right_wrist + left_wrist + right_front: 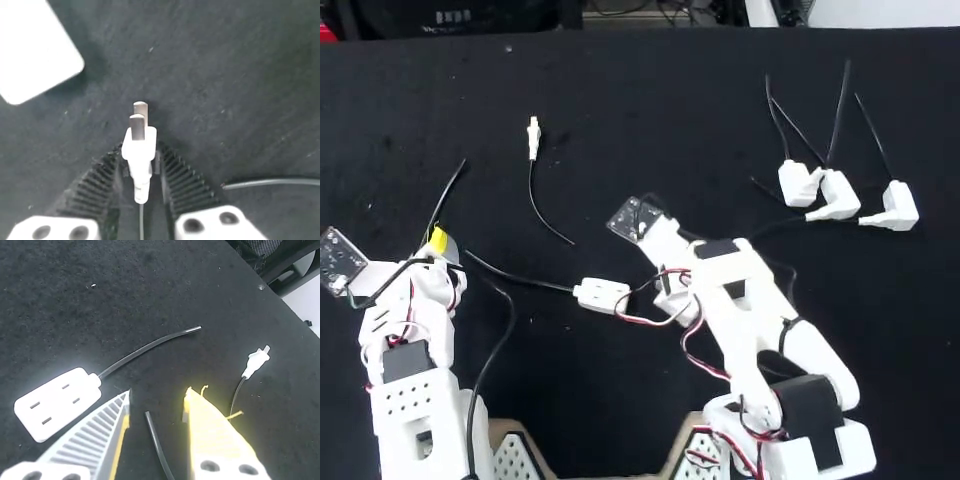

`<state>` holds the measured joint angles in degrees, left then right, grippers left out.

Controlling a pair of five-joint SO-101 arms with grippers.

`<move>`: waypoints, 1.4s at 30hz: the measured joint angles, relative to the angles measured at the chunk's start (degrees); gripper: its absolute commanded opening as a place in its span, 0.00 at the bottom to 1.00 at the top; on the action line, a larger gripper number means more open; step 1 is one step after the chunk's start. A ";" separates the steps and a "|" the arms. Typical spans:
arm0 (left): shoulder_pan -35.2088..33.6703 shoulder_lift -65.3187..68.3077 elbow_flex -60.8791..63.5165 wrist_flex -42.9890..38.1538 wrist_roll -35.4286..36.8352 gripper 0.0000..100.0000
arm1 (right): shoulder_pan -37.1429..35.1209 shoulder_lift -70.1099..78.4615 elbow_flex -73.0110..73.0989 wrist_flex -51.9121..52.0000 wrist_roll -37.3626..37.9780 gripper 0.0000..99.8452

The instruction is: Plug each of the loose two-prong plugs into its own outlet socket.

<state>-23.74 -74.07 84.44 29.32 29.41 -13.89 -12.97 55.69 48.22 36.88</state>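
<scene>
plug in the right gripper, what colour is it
The plug is white, seen best in the right wrist view.

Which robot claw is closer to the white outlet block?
Right. The right gripper, shut on a plug, sits just beside the outlet block; the left gripper is open, farther off on its other side.

A robotics laboratory or test bench is indicated. A table (640,90) covered in black cloth is fitted with a left arm (405,370) and a right arm (760,320) built of white printed parts, with servo wiring (660,318) left exposed. Dark equipment (450,15) and cables (650,10) are seen beyond the table's far edge.
</scene>
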 measured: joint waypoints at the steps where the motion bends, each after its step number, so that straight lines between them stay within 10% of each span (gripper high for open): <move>1: 0.00 0.00 0.00 0.00 0.00 0.18 | -0.09 -0.26 0.00 0.88 0.00 0.02; 8: 0.00 0.00 0.00 0.00 0.00 0.18 | -0.35 -0.88 0.00 3.43 0.00 0.13; 26: 1.49 0.00 0.00 0.00 -0.35 0.18 | 2.29 -10.64 0.44 9.32 0.18 0.01; 32: 12.84 0.00 0.00 0.00 -10.37 0.18 | -9.76 -28.04 7.65 12.57 -8.18 0.01; 42: 25.85 0.00 0.00 0.00 -14.59 0.18 | -22.77 -33.32 19.78 -10.64 -19.78 0.01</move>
<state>2.11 -74.07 84.44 29.32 14.81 -36.66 -46.29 75.47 37.58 17.10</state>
